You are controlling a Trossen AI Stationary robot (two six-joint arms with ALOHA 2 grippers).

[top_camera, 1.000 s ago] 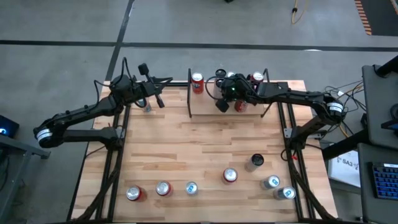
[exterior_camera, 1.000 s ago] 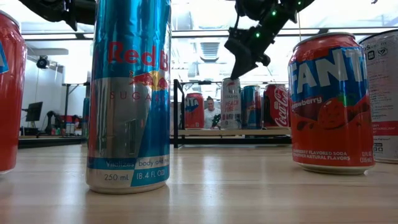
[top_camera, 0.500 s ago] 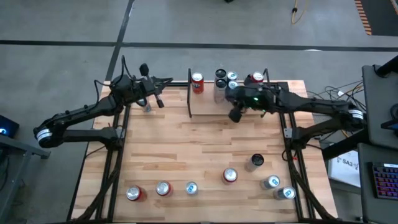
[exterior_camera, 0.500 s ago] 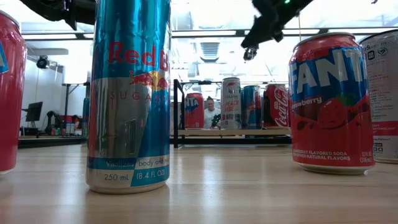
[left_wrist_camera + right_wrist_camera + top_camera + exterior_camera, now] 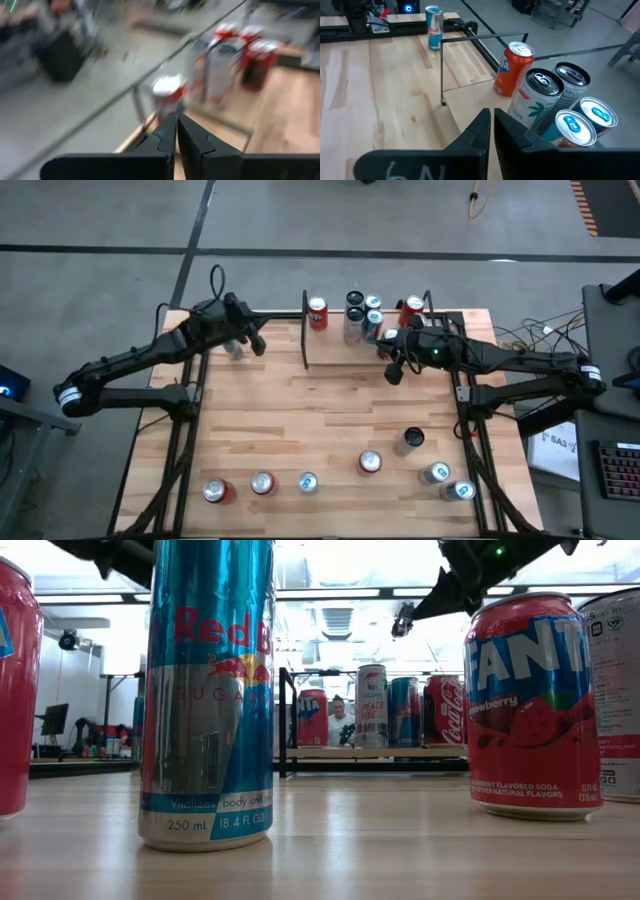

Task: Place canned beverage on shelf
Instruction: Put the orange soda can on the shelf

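Note:
The shelf (image 5: 335, 352) stands at the table's far middle, with several cans standing on its board: a red one (image 5: 318, 311) at its left end, then dark, white and blue ones (image 5: 535, 97), and a red one (image 5: 412, 305) at its right end. My right gripper (image 5: 392, 370) hangs shut and holding nothing, just off the shelf's near right corner, above the table (image 5: 402, 624). Over the table's far left, my left gripper (image 5: 258, 340) is also shut with nothing in it and points toward the shelf (image 5: 176, 122). A slim blue can (image 5: 233, 350) stands on the table below it.
Several cans stand on the table's near part: a red one (image 5: 215, 491), another red one (image 5: 262, 483), a blue one (image 5: 307, 481), a red one (image 5: 370, 463), a dark one (image 5: 412, 440) and two at the near right (image 5: 448, 480). The shelf's thin black rail (image 5: 442, 70) stands upright.
My right gripper has drawn back from above the shelf's cans toward the table's right edge, staying shut with nothing in it. My left gripper has rolled about its own axis while moving a little lower. No can has moved.

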